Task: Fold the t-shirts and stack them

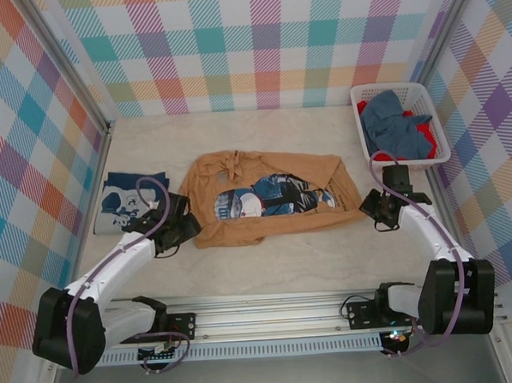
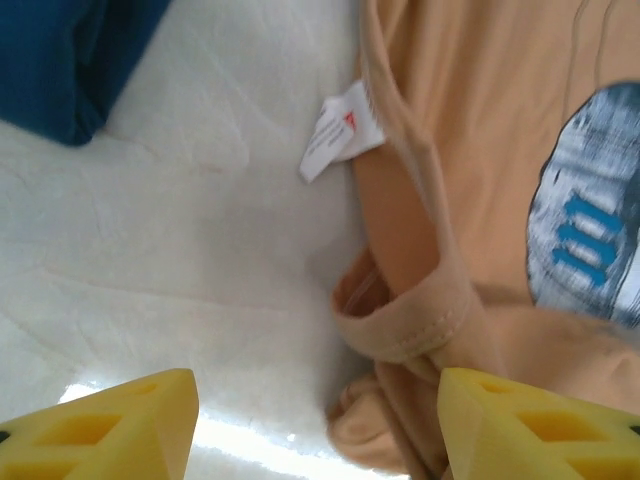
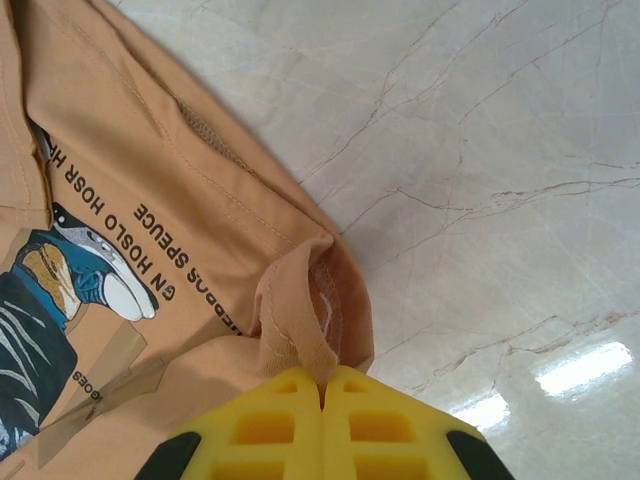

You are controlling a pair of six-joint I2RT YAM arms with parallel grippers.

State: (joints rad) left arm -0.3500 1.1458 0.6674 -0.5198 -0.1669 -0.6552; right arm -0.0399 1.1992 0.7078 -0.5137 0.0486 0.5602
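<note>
At the left edge of the tan t-shirt [image 1: 298, 168], left gripper [image 2: 315, 395] jaws stood open, empty; right gripper [image 3: 322, 388] pinched the shirt's right edge. Pulling alone could have skewed the fold.

Tan, navy, blue and red on a pale veined counter [image 1: 269, 268].
On the tan t-shirt [image 1: 241, 231], a blue-and-white figure print; on the navy t-shirt [image 1: 135, 202], a pale one; blue and red shirts [image 1: 396, 128]; white lattice basket [image 1: 388, 86]; pastel plaid walls [image 1: 265, 45].
</note>
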